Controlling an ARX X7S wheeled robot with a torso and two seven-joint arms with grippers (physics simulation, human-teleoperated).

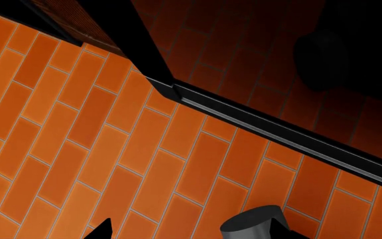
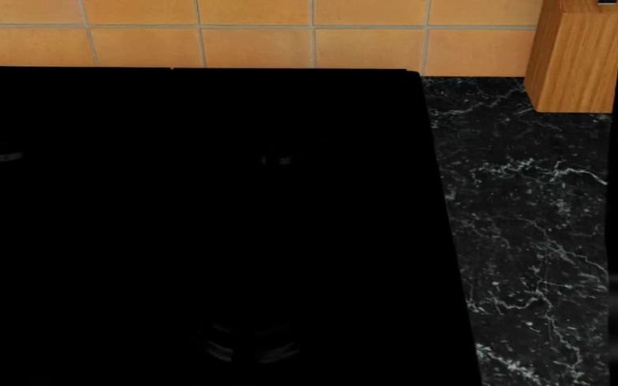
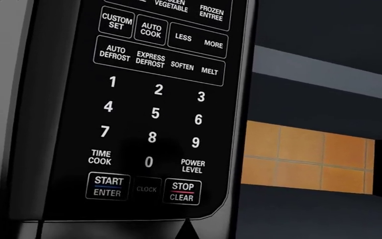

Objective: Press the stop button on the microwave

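Right gripper [image 3: 188,233]: only a dark fingertip point shows at the lower edge of the right wrist view, so how far it is open, or whether it holds anything, cannot be told. Directly ahead of that tip and just beyond it lies the STOP/CLEAR button [image 3: 181,191], at the lower corner of the microwave control panel [image 3: 152,107], beside the CLOCK and START/ENTER keys. The left gripper [image 1: 191,230] faces orange brick-pattern tiling, so the right arm is judged nearer.
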